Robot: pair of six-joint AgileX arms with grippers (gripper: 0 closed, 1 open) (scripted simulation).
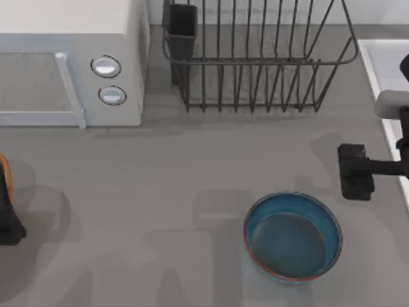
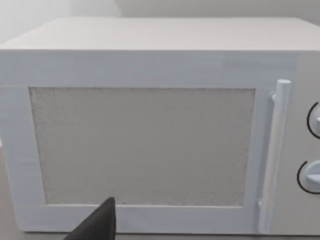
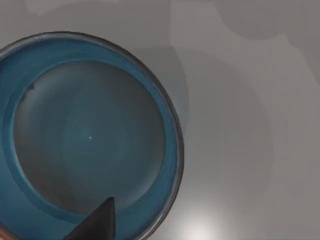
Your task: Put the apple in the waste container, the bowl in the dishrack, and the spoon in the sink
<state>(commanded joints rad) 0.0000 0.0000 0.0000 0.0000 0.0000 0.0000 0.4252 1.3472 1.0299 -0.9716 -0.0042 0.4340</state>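
The right claw [image 1: 355, 171] hangs above the tabletop [image 1: 192, 185] just up-right of the bowl [image 1: 293, 236], holding nothing; I cannot tell how far it is open. The left claw [image 1: 7, 220] sits parked at the left edge. The bowl, deep blue with a thin reddish rim and empty, is upright on the tabletop, well apart from the dishrack [image 1: 255, 61], so that step looks undone.

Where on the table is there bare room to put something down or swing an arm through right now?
Open grey table spans between the white microwave and the blue bowl with reddish rim, and along the near edge left of the bowl. Crowded: the back, with the dark wire dishrack, and the right edge, where the right gripper hovers beside the pale sink. The left gripper sits at the left edge.
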